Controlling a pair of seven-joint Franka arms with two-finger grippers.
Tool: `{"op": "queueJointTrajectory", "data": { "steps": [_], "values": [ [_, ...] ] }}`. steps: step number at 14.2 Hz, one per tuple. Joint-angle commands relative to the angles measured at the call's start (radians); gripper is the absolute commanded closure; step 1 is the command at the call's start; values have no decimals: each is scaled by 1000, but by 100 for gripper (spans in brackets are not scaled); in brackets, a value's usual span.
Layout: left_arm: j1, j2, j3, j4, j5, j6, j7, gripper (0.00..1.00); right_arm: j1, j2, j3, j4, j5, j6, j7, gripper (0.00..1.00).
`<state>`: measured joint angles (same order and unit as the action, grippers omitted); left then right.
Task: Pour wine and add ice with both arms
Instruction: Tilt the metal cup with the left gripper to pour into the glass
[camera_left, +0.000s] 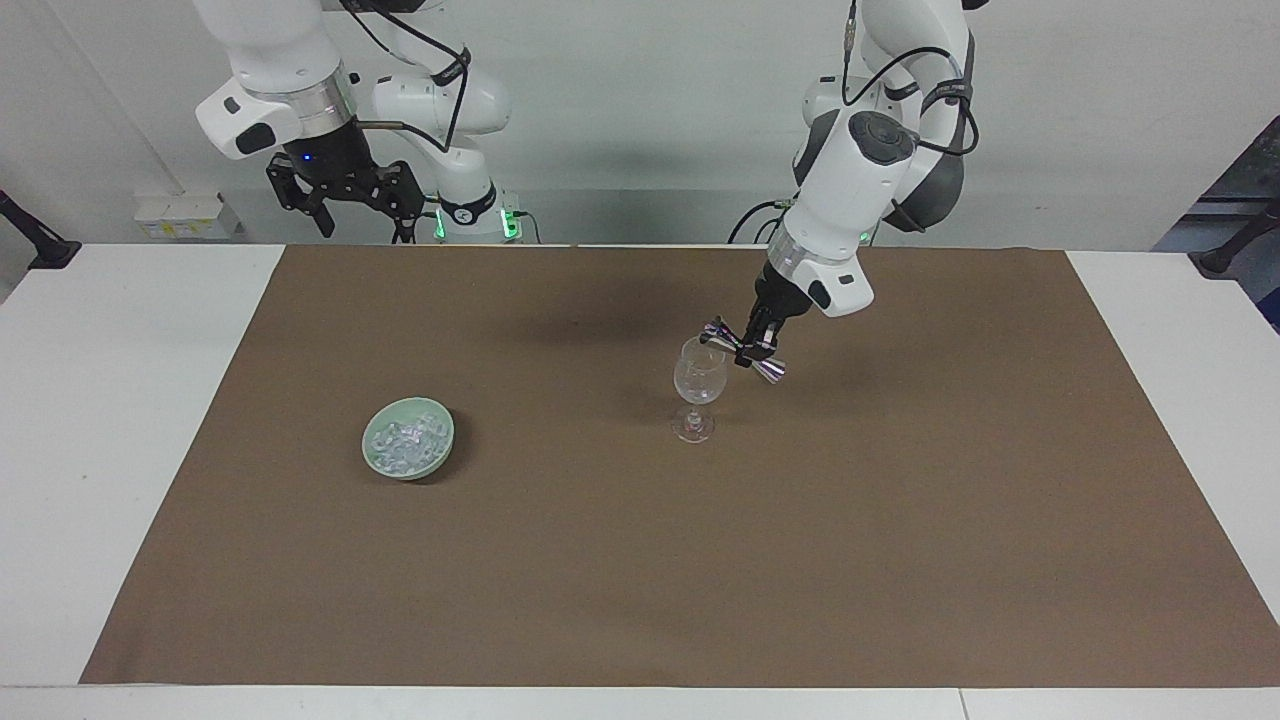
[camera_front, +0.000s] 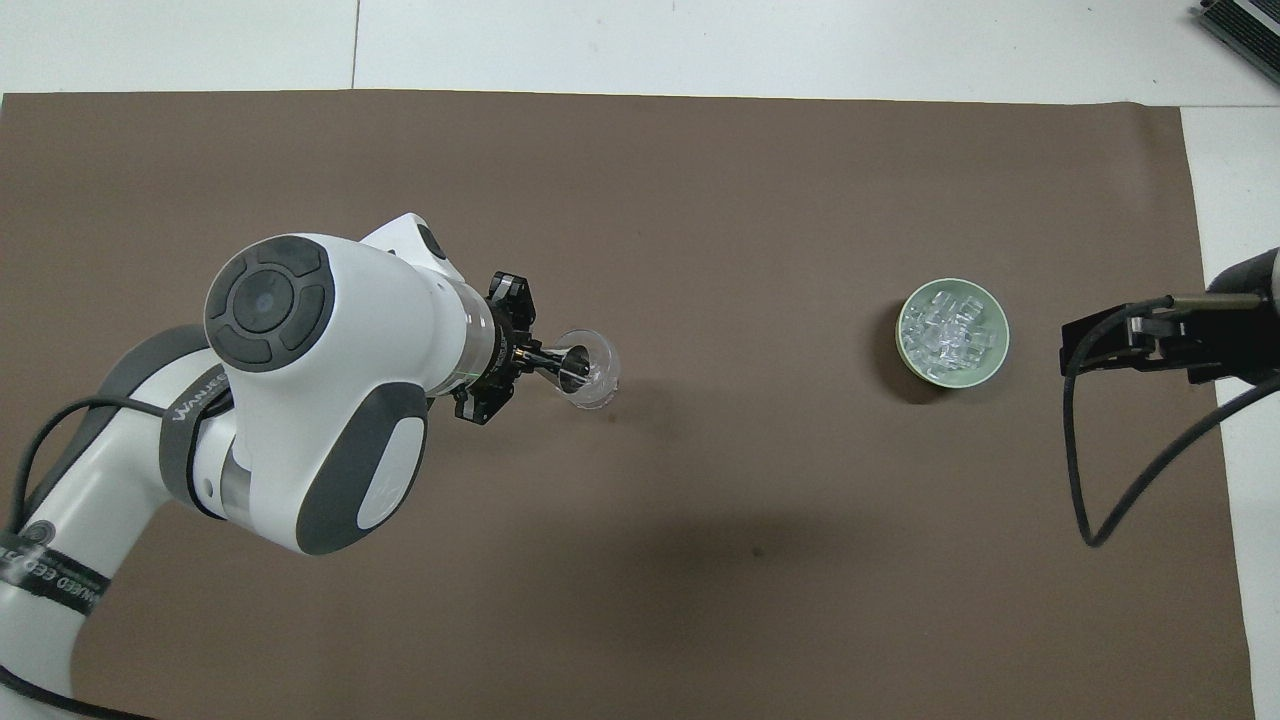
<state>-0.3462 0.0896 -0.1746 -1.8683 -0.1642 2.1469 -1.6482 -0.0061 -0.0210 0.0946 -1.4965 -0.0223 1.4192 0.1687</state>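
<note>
Taking twelve o'clock as straight away from the robots, the biggest risk lies with the left arm. Its hand (camera_left: 757, 345) is pressed together on the waist of a small metal jigger (camera_left: 716, 329), which is tipped with one mouth over the rim of the wine glass (camera_left: 698, 375), reaching in from the glass's nine o'clock. The glass is tall on a thin stem, so I judge that a slight drop or sideways drift of that arm could knock the rim and topple it onto the brown mat (camera_left: 640, 560). A smaller risk is the pour itself: the jigger's mouth sits inside the rim, near its middle, but liquid could still run down the outside.

The right arm waits, its hand (camera_left: 345, 195) spread and raised over the right-hand side of the mat. Its later reach for ice could scatter chunks if the fingers dig in too hard.

Containers, largest first: the pale green bowl (camera_left: 447, 436) stands on the mat at three o'clock of the glass, well apart, and is heaped with the ice (camera_left: 403, 442). The glass stands upright near the mat's middle; no coloured liquid shows in it. Whether the jigger holds anything I cannot tell.
</note>
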Motion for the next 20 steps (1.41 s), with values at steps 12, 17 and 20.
{"op": "queueJointTrajectory", "data": {
  "steps": [12, 17, 20],
  "values": [
    [-40, 12, 12, 20, 210, 56, -47, 100, -17, -11, 7, -14, 7, 18, -17, 0],
    [-53, 22, 12, 20, 269, 82, -48, 100, -15, -10, 7, -14, 7, 20, -17, 0],
    [-54, 24, 12, 20, 287, 93, -48, 100, -15, -11, 7, -14, 7, 20, -17, 0]
  ]
}}
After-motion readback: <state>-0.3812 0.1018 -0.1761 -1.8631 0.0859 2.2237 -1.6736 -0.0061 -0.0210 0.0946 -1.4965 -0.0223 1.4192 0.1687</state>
